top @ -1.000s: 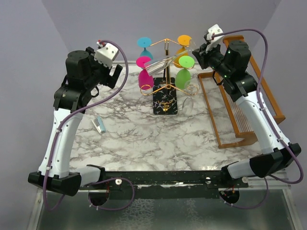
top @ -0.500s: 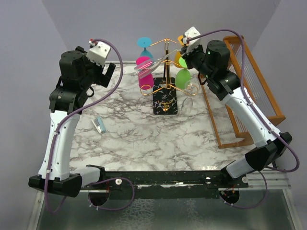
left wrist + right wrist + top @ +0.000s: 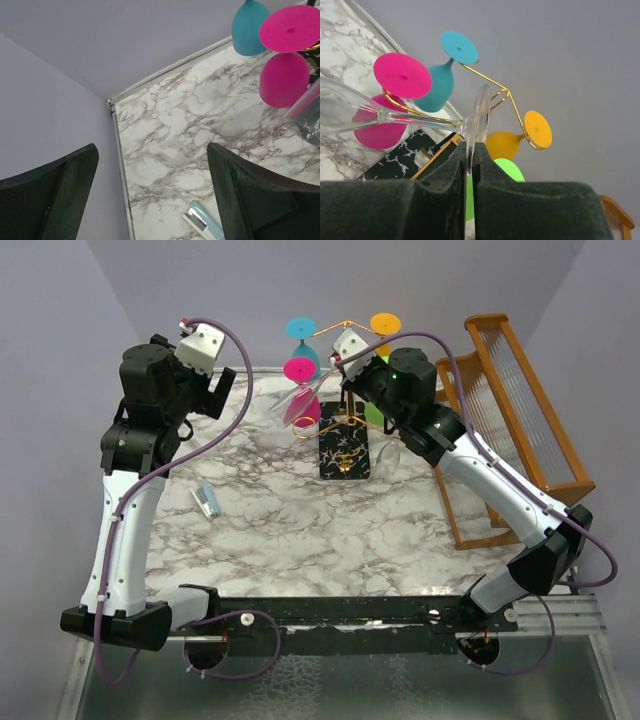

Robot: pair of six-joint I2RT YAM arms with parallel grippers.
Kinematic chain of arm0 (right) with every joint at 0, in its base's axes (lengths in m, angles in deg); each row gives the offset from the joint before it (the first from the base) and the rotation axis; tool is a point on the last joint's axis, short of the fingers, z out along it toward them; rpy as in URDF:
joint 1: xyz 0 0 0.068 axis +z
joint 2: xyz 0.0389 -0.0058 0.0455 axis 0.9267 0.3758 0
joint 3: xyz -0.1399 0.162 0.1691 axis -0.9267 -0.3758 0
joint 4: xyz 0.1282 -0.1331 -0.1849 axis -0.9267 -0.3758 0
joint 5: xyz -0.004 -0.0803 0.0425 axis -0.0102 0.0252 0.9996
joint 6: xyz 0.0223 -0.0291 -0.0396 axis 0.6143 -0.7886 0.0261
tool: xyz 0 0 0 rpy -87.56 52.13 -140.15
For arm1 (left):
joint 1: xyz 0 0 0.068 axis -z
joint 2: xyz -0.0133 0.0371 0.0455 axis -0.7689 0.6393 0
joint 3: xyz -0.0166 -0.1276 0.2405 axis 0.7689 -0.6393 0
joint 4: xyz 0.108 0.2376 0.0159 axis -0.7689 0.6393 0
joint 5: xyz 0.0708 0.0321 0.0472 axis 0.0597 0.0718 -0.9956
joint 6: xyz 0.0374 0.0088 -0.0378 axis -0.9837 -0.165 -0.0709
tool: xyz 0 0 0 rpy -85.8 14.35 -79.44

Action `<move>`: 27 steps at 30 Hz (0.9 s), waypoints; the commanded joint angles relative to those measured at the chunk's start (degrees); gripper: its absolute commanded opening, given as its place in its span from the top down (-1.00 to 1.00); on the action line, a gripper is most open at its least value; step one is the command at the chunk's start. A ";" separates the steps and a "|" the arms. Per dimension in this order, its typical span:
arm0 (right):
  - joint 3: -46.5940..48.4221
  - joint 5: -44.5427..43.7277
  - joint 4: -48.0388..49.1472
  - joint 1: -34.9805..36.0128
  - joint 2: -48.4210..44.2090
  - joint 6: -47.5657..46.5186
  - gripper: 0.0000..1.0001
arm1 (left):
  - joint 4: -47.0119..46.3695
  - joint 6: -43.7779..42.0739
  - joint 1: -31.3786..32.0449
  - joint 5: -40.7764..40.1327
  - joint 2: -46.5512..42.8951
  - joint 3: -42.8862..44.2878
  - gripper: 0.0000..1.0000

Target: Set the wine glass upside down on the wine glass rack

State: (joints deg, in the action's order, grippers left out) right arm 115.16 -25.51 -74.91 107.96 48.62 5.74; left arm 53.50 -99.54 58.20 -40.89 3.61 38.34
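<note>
On the far left my left hand [image 3: 218, 392] hangs high over the back left corner of the worktop [image 3: 300, 530], its fingers spread wide with nothing between them; through its wrist camera I see marble, the wall and part of a small blue and silver item in the gap. Below it, that small blue and silver item [image 3: 206, 501] lies flat on the marble near the left edge. Moving toward the middle, the gold wire rack [image 3: 344, 450] stands on its black speckled base at the back of the worktop, with a pink glass [image 3: 300, 368] and a teal glass [image 3: 300, 328] hanging upside down on its left arms, and an orange glass [image 3: 385, 322] and a green one [image 3: 510, 170] on its right arms. The clear wine glass [image 3: 375, 115] is in the air at the rack's upper left, lying almost on its side: its bowl points left across the pink glass and its stem runs just beside a gold arm, though I cannot tell whether they touch. My right hand [image 3: 470, 150], reaching in from the right, pinches the glass's foot edge-on between its pressed fingers. At the far right a brown wooden slatted rack [image 3: 520, 390] sits by the worktop's edge.
</note>
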 commanded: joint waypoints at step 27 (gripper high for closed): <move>-13.16 1.73 3.79 6.11 -3.36 -28.01 0.98 | -1.87 -0.62 -0.72 1.52 0.50 -0.96 -0.86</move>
State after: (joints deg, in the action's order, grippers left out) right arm 102.36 -26.89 -69.88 113.62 48.16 -19.20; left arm 52.95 -100.08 57.83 -40.67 3.98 37.49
